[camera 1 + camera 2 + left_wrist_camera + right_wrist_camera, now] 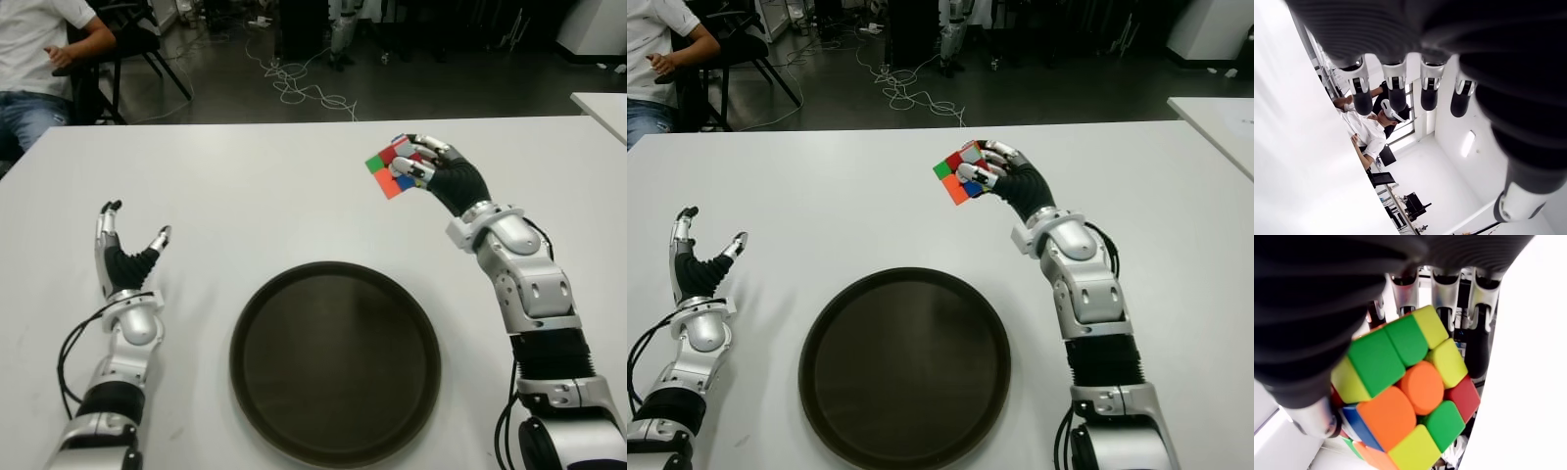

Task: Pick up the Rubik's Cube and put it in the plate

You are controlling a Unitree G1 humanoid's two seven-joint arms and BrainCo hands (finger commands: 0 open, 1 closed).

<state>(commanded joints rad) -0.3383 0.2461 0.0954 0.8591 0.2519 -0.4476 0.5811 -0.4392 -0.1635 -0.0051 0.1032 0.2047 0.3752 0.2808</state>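
The right hand (436,168) is raised above the white counter (265,186), its fingers (1400,291) and thumb wrapped tightly around the Rubik's Cube (390,168), which it holds clear of the surface. The cube sits tilted in the grasp, with green, orange, red and blue stickers facing the head camera; the right wrist view shows green, orange, yellow and red tiles up close, the thumb pressing 1 side and 4 fingers behind the other. The cube is beyond the plate (335,360) and a little to its right, well apart from it. The plate is a round, dark, shallow dish lying flat on the counter near the robot, between the 2 arms, and it holds nothing. The left hand (125,250) shows to the left of the plate, palm turned inward, its fingers straight and its thumb spread apart, gripping nothing; whether it touches the counter cannot be told. Beyond the far counter edge, a seated person (44,59) is at the upper left, and loose cables (299,83) lie on the dark floor.
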